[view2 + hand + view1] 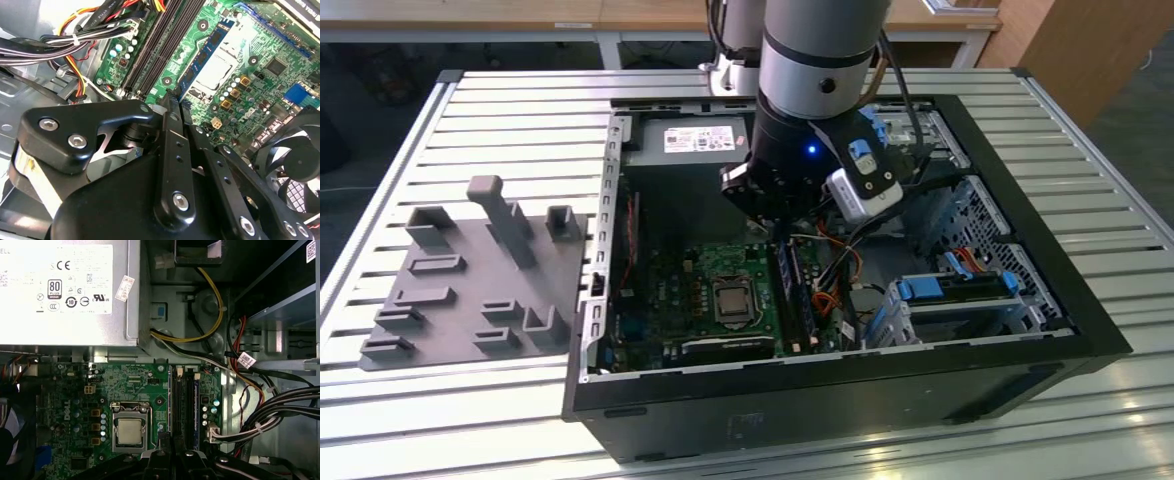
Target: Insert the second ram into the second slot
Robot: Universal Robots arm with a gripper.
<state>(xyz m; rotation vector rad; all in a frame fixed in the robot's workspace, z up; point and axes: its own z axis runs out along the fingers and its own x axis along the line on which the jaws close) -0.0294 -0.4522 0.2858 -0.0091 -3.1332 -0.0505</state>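
Reaching into the computer case (854, 405), the tool (176, 100) hangs over the motherboard slots (181, 405). It pinches the second ram (205, 50).

Cable bundle (280, 410) beside RAM slots (181, 410).

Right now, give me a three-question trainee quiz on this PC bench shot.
1. True or false: the computer case is open, with the motherboard exposed.
2. In the exterior view, the gray tray lies: A) on that view's left of the case; B) on that view's right of the case; C) inside the case.
3. Which part of the motherboard is the gripper nearest to?
Key: 1 true; 2 A; 3 the memory slots, beside the processor socket.
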